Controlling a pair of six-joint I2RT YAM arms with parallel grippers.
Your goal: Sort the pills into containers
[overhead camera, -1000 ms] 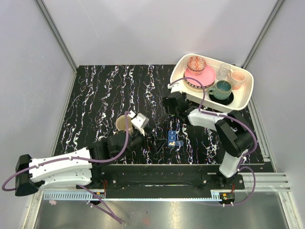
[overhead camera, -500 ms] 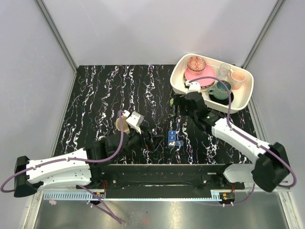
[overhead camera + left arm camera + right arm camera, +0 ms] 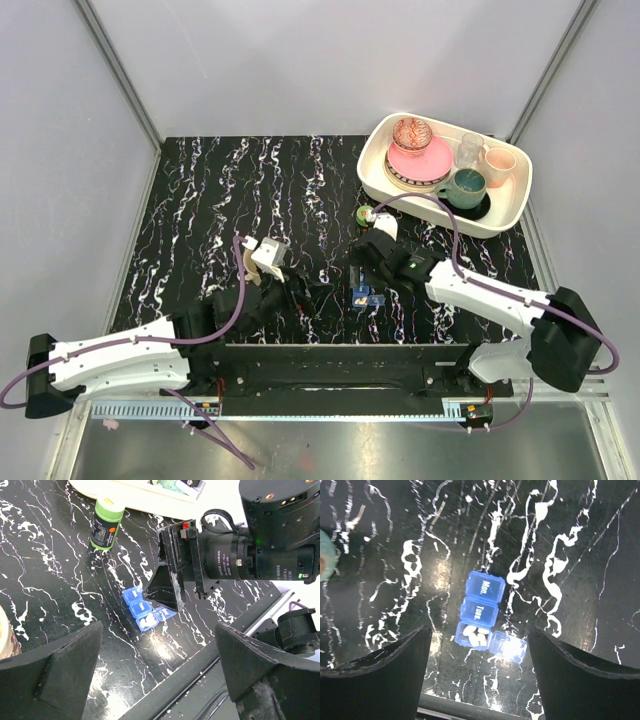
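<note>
two claws open; right newly over pill box point(image 3: 481, 611)

left claw point(image 3: 160, 672), spread wide and empty, has drawn back, at 9 o'clock of the box. blue, translucent, it lies near the bench's point(image 3: 220, 190) 6 o'clock edge: two lids shut, one flipped open over smooth white oblong pills point(image 3: 474, 636). right claw point(image 3: 477, 652) has swung down from the tray point(image 3: 515, 205) to hover above it, spread wide, holding nothing, likely for the next pill.

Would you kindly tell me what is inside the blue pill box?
The pill box has white pills in its open end compartment; the Mon. and Tues. lids are shut, hiding their contents.
</note>
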